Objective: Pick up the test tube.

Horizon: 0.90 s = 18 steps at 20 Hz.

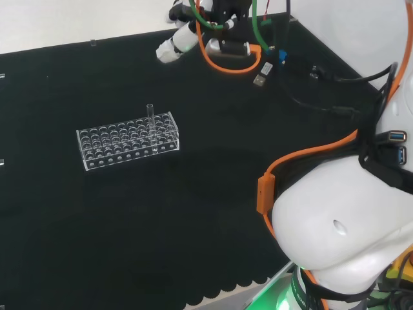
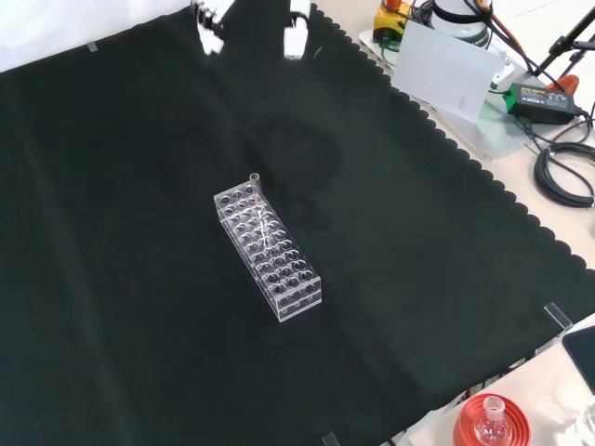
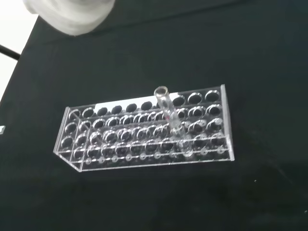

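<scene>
The hand is up high and far from the clear rack, with its fingers straight and holding nothing, and the test tube stands in a hole, sticking up above the rack so fingers can grab it.

Bench is covered by a black cloth with a scalloped hem along the edge that runs down the right side of the front view. One clear plastic test tube rack sits on the cloth near the middle of the bench, well apart from every edge, long side running diagonally in the front view, many round holes in rows. Off the cloth at the bench's front-view bottom right corner, a red ribbed stand holds a small clear flask, a little apart from the cloth's edge.
</scene>
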### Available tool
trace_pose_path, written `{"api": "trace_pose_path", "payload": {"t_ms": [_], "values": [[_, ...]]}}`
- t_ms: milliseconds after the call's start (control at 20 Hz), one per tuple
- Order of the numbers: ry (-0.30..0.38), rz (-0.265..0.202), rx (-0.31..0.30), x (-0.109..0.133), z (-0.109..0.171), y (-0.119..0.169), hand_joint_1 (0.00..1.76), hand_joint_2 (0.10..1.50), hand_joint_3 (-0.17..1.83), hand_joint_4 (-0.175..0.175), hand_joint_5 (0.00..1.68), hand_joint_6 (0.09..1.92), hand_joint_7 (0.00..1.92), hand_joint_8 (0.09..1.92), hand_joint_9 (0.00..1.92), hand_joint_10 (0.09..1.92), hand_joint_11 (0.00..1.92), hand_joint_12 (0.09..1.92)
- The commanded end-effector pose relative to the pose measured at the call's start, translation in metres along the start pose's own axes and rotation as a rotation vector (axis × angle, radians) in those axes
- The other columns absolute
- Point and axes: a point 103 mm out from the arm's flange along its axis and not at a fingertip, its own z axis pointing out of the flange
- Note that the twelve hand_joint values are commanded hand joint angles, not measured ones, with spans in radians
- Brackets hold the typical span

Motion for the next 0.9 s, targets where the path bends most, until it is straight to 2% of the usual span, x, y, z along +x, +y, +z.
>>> {"api": "trace_pose_path", "payload": {"t_ms": [50, 750, 900], "values": [[0.018, -0.028, 0.026, 0.010, 0.031, 0.017, 0.84, 0.75, 0.42, -0.004, 0.30, 0.21, 0.18, 0.82, 0.13, 0.95, 0.00, 1.41], [0.027, -0.059, 0.073, 0.017, 0.097, 0.047, 0.86, 0.74, 0.45, -0.008, 0.34, 0.25, 0.17, 0.82, 0.18, 0.94, 0.00, 1.44], [0.028, -0.057, 0.080, 0.015, 0.111, 0.055, 0.87, 0.73, 0.47, -0.010, 0.35, 0.30, 0.29, 0.81, 0.19, 0.93, 0.00, 1.45]]}}
